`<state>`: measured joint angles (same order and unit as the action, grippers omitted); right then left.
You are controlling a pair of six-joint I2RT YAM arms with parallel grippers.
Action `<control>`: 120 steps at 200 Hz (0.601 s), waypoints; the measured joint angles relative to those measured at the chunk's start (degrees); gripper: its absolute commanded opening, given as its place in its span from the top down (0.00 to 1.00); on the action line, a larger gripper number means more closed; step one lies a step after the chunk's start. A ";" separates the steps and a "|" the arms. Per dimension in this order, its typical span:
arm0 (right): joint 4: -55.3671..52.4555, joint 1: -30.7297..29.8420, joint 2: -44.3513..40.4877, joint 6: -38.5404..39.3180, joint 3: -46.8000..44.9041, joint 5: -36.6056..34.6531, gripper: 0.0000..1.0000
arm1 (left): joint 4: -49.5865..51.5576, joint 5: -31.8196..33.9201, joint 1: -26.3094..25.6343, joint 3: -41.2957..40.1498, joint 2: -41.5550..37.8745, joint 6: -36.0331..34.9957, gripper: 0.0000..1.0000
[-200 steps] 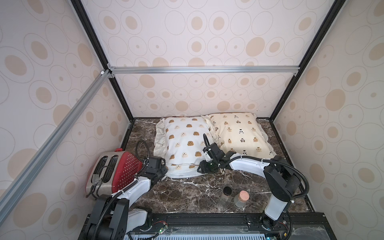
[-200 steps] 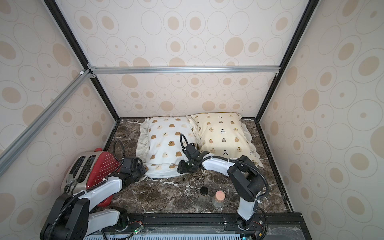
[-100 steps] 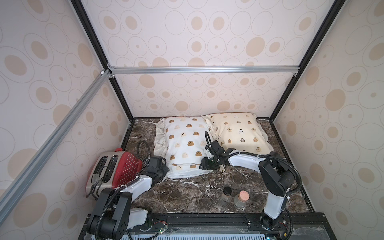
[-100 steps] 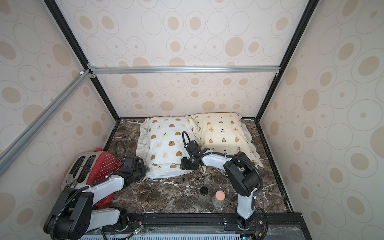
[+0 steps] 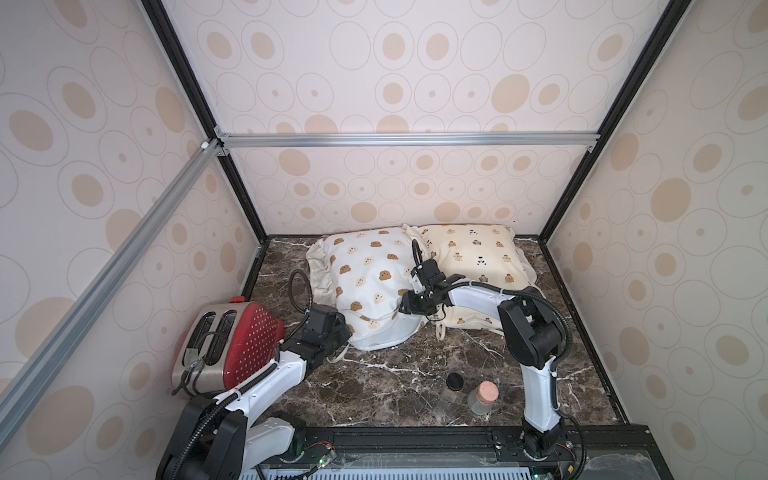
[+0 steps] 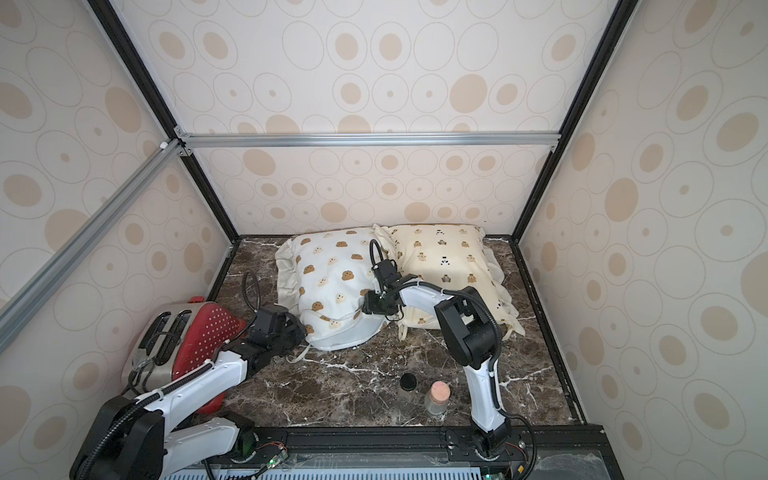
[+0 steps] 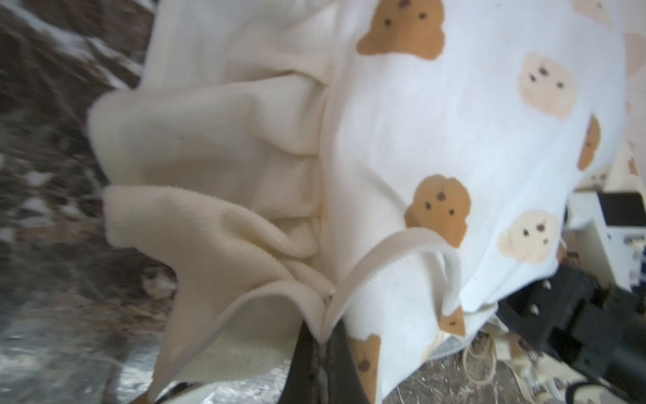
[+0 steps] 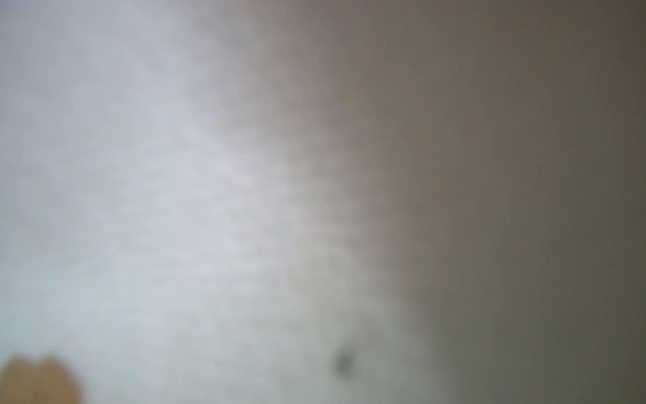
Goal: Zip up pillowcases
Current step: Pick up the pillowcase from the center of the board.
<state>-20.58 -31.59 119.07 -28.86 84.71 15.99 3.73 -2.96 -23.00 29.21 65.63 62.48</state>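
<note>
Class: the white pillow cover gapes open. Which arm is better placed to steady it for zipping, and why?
Probably the left: the left gripper is shut on the white pillow cover at its open corner. The right gripper sits at the edge's other end, grip unclear.

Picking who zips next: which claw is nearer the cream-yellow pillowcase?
Right. The right claw sits beside the cream-yellow pillowcase, where both pillowcases meet; the left claw pinches the white pillowcase at its opposite corner.

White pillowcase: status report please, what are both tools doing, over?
Left tool shut on white pillowcase corner trim. Right tool at its other near corner, opening unclear. Zip open, filling showing. Toaster, jars stand apart.
</note>
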 measured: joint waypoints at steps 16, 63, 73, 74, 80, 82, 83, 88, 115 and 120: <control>-1.27 1.18 -0.02 0.79 1.38 -0.04 0.43 | -0.02 -0.46 -1.07 0.04 -0.17 0.66 1.00; -1.53 1.14 -4.39 0.17 -4.90 3.45 0.40 | -0.09 -2.45 -1.36 0.52 1.22 0.81 1.00; -1.86 0.70 -6.91 -0.39 -7.30 4.11 0.40 | -0.07 -3.06 -1.73 0.74 1.36 0.81 1.00; -1.97 0.63 -7.21 -0.52 -7.58 4.22 0.40 | -0.07 -3.10 -1.79 0.76 1.36 0.81 1.00; -2.36 0.28 -8.57 -0.72 -8.48 4.63 0.40 | 0.04 -3.34 -2.21 1.11 1.40 0.76 1.00; -2.54 0.15 -9.01 -0.81 -8.74 4.81 0.40 | 0.11 -3.41 -2.34 1.25 1.40 0.76 1.00; -2.62 0.04 -9.33 -0.87 -8.87 4.87 0.40 | 0.11 -3.43 -2.38 1.31 1.40 0.76 1.00; -2.97 -0.33 -10.36 -1.18 -9.25 5.11 0.40 | 0.24 -3.58 -2.73 1.73 1.40 0.72 1.00; -3.69 -3.76 -15.06 -2.91 -9.55 5.66 0.40 | 0.50 -4.35 -3.69 3.65 0.81 0.50 1.00; -3.69 -4.74 -15.76 -3.19 -9.55 5.60 0.39 | 0.59 -4.35 -3.69 3.69 0.44 0.48 1.00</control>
<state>-24.27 -36.34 103.31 -32.05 75.16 21.58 4.32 -7.31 -26.70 32.91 66.06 62.96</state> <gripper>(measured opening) 0.603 0.053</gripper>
